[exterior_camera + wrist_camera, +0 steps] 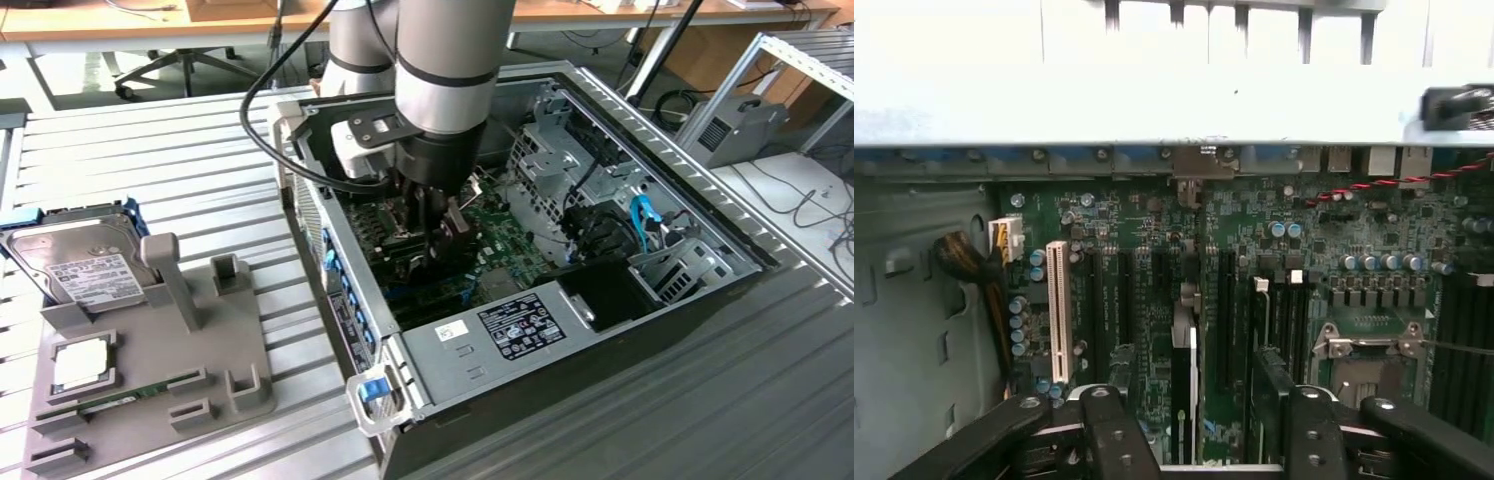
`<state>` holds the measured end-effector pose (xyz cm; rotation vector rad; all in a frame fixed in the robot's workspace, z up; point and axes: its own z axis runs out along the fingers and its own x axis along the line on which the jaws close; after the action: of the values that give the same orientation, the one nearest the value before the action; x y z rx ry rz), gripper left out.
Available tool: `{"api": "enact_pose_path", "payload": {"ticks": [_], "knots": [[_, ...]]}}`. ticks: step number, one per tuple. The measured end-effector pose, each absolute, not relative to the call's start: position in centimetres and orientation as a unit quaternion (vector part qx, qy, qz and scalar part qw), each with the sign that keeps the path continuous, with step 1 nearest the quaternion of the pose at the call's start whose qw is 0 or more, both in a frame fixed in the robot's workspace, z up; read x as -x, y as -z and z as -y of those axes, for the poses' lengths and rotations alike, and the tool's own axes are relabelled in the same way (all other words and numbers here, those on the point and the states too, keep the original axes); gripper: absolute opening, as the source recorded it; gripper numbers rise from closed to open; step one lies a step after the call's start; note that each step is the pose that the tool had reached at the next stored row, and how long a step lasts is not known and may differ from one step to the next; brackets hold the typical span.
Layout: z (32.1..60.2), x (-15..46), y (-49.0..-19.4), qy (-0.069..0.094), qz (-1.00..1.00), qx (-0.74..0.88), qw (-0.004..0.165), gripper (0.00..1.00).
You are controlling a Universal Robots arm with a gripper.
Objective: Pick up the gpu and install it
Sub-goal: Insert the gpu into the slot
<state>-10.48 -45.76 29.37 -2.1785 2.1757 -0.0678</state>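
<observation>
Gpu [1183, 385] stands edge-on in a slot of the green motherboard [1154, 230], seen in the wrist view as a thin dark-and-pale strip running straight along the board among the black expansion slots. The fingers [1106, 432] are spread apart on either side of it, one black pad on each flank with board showing between pad and card, so the gripper [1204, 440] is open and grips nothing. Well to the left of the card, a long white slot [1059, 312] lies parallel to it, and on the card's other side sits the metal-framed processor socket [1369, 345]. A twisted red-and-black wire [1399, 182] crosses the board near the case's rear wall.

In the exterior view the arm [447, 70] reaches down into the open computer case [534, 330], with the gripper [434, 235] low over the motherboard [501, 245]; whether the card itself can be made out there I cannot tell. The case lies on its side on a ribbed metal surface [160, 160]. Toward the exterior view's left, well apart from the case, a grey holder [200, 345] carries a silver hard drive [83, 272] with a white label, a square processor chip [80, 355] and a narrow green memory stick [127, 400].
</observation>
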Motion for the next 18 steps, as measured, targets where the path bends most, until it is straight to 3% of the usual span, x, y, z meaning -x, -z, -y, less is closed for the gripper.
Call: {"api": "enact_pose_path", "payload": {"ticks": [14,15,18], "knots": [[45.76,10.49,-30.1,0.023,-0.706,0.707,0.032,0.58],[45.76,10.48,-30.14,0.023,-0.706,0.707,0.032,0.57],[45.76,10.49,-30.27,0.024,-0.706,0.707,0.033,0.38]]}}
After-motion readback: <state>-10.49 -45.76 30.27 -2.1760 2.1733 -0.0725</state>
